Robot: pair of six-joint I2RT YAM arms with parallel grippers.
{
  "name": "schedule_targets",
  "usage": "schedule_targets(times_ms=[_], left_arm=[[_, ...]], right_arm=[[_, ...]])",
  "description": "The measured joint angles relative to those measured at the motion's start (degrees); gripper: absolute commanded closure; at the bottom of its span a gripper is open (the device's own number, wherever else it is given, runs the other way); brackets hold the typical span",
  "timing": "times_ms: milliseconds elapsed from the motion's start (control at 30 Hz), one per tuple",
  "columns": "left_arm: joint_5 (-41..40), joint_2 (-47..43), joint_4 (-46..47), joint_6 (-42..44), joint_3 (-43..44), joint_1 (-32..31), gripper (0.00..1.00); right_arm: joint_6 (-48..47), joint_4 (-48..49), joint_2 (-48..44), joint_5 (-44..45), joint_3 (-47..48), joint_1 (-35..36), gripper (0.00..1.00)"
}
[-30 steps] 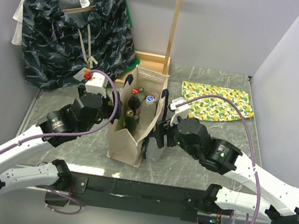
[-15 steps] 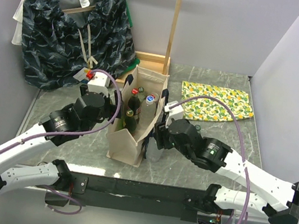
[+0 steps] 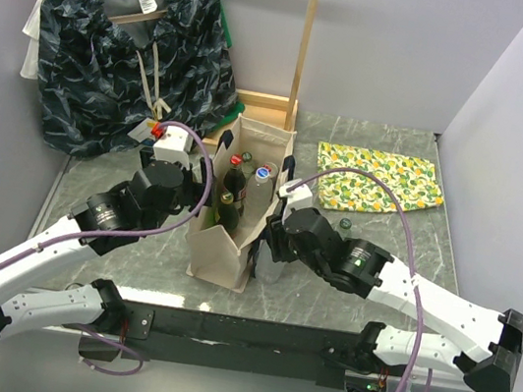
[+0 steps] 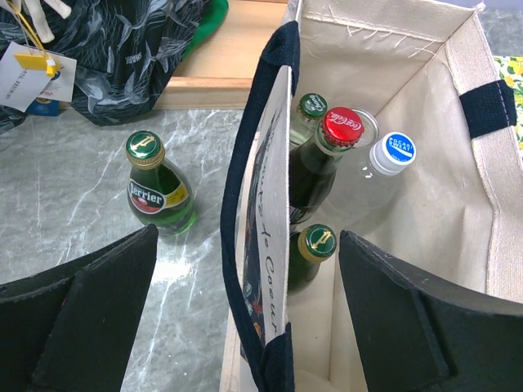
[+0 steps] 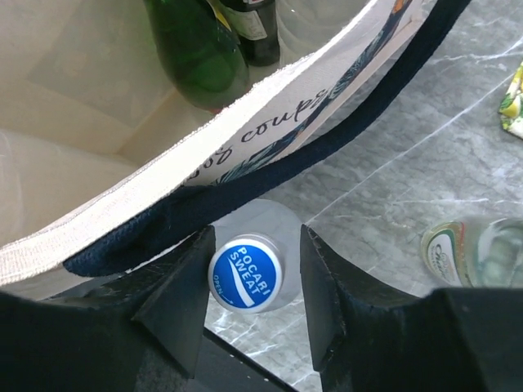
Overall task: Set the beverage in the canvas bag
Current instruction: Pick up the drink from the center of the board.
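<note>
Pocari Sweat bottle, blue-capped, is shown close up in the right wrist view: it stands on the table just outside the canvas bag, against its wall. It is closely flanked by the right gripper; whether it is pinched cannot be told. In the left wrist view, the left gripper is spread wide astride one bag wall, and four bottles are seen inside.

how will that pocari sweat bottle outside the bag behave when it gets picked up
The Pocari Sweat bottle looks like thin clear plastic, so it probably dents under a squeeze rather than breaking. Its smooth rounded shoulder could slip in the right gripper. Standing upright and narrow beside the canvas bag, it may tip if nudged.
</note>
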Motion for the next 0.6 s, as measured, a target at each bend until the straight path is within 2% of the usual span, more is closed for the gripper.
schedule_targets(times_ms=[100,133,200,233,600], left_arm=[[0.0,0.0,0.0,0.0,0.0,0.0,0.03],[0.0,0.0,0.0,0.0,0.0,0.0,0.04],[0.0,0.0,0.0,0.0,0.0,0.0,0.04],[0.0,0.0,0.0,0.0,0.0,0.0,0.03],[0.1,0.0,-0.1,0.0,-0.2,0.0,0.04]], right_arm=[[0.2,0.3,0.6,-0.3,0.0,0.0,0.58],[0.3,0.4,0.7,-0.4,-0.1,0.0,0.74],[0.0,0.7,0.9,-0.3,-0.1,0.0,0.94],[0.0,0.7,0.9,0.2,0.0,0.0,1.0],[0.4,-0.6,-0.3,0.0,-0.1,0.0,1.0]])
